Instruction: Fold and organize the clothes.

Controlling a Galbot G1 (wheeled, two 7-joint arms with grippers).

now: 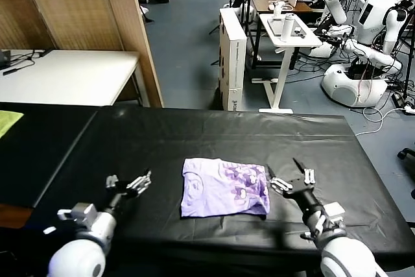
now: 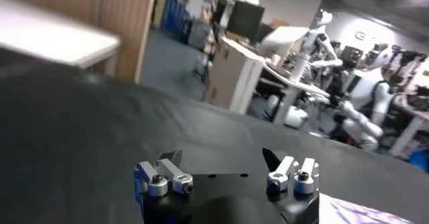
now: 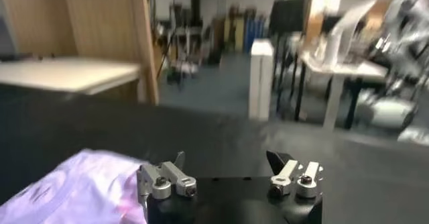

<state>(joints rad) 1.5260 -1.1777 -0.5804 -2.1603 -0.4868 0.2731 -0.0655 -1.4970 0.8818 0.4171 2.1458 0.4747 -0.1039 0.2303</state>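
1. I see my right gripper [image 1: 292, 174] standing open with nothing between its fingers, just beside the right edge of the T-shirt [image 1: 224, 187] and not touching it as far as I can tell.
2. My left gripper [image 1: 130, 183] is also open and empty, high over the black table cover [image 1: 194, 134], well apart from the shirt's left edge.
3. The T-shirt lies folded into a rough square at the middle of the table, near the front edge, print side up, with the purple-and-white pattern on its right half.
4. In the right wrist view the shirt [image 3: 74, 185] shows beside the open fingers [image 3: 164, 178]; in the left wrist view only a corner of it [image 2: 362, 212] shows past the gripper [image 2: 224, 175].
5. The black cover is bare on both sides of the shirt and out to the far edge.
6. A yellow-green cloth [image 1: 8, 121] lies at the far left edge.
7. A white table [image 1: 65, 76] stands beyond the far left corner.
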